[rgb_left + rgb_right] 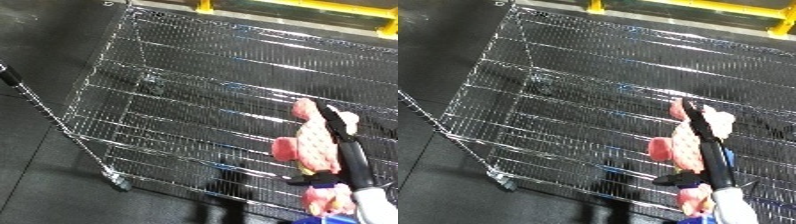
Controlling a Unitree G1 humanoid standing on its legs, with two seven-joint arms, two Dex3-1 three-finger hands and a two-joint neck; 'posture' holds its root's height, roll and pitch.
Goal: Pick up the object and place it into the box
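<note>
We see the pink plush toy (pixel 315 150) at lower right, up against the right hand (pixel 704 137) and held over the wire-mesh shelf rack, approx. above its near right part. The black fingers (pixel 342 132) run straight along the toy's front w/ a thumb sticking out sideways lower down; whether they actually curl round it we can't tell. The rack is a wheeled wire cart, one caster (pixel 117 181) at its near left corner, on dark floor (pixel 44 190). A yellow rail (pixel 293 7) runs along the top edge.
</note>
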